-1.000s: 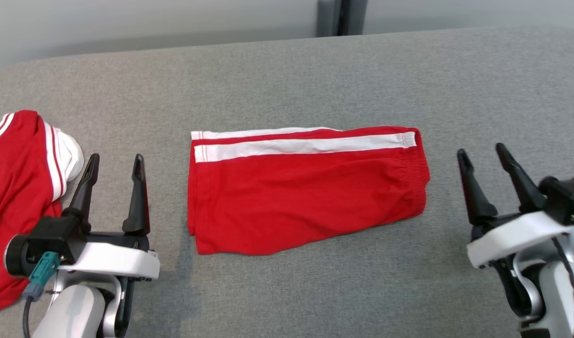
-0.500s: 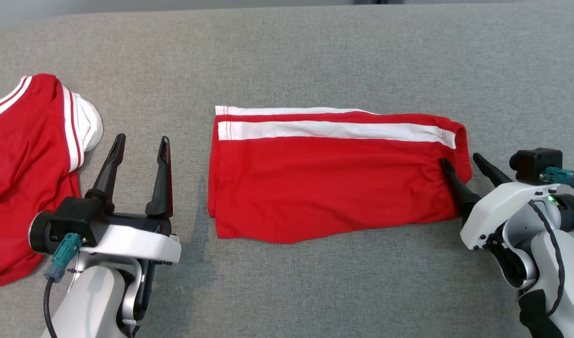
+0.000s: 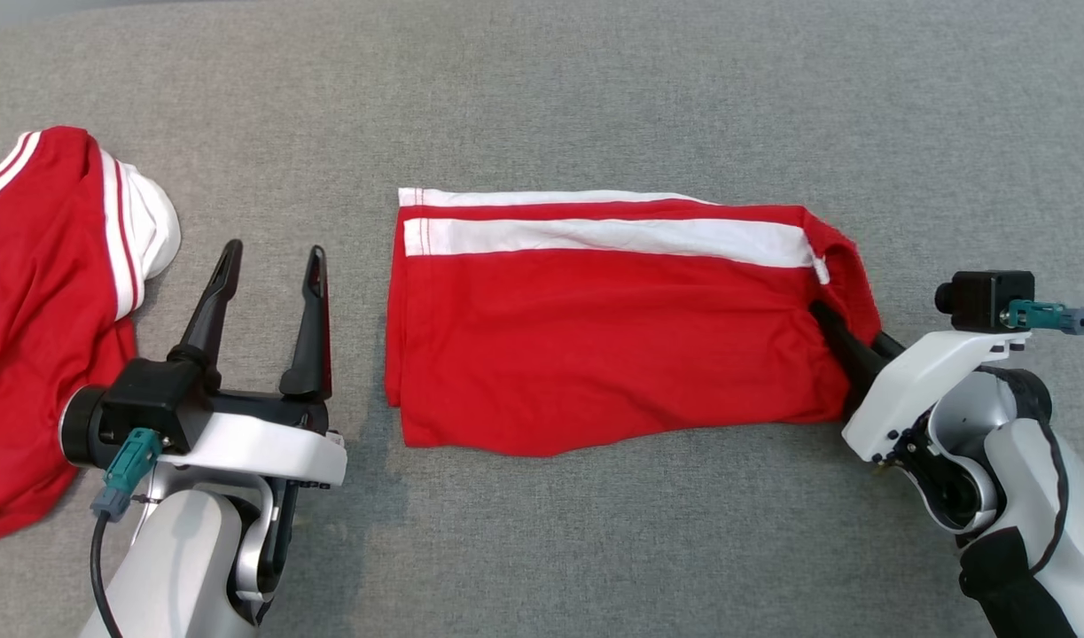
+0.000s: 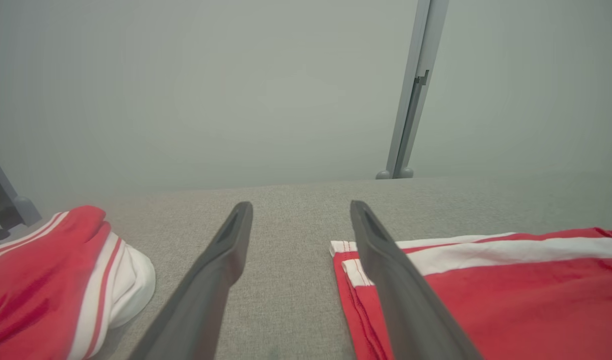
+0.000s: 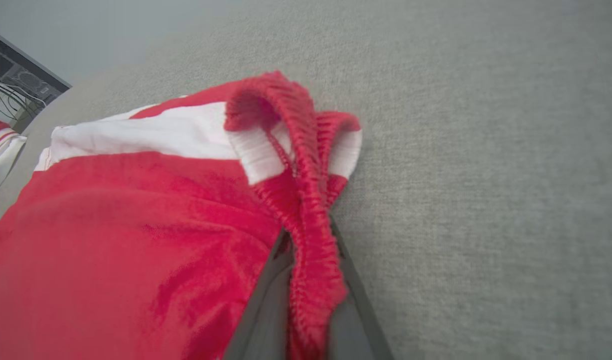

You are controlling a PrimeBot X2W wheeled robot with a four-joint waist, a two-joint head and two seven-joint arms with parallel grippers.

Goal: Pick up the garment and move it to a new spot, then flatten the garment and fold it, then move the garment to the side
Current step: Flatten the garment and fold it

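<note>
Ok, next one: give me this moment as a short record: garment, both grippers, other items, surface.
garment: folded red shorts with white side stripe, lying flat, centre
right gripper: shut on the shorts' elastic waistband, right end
left gripper: open, beside the shorts' left edge, holding nothing
other item: crumpled red garment with white trim, far left
surface: grey fabric surface

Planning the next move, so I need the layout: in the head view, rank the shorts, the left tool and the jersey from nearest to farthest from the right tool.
1. Shorts: centre, waistband pinched in the right tool.
2. Left tool: lower left, past the shorts.
3. Jersey: far left edge.
</note>
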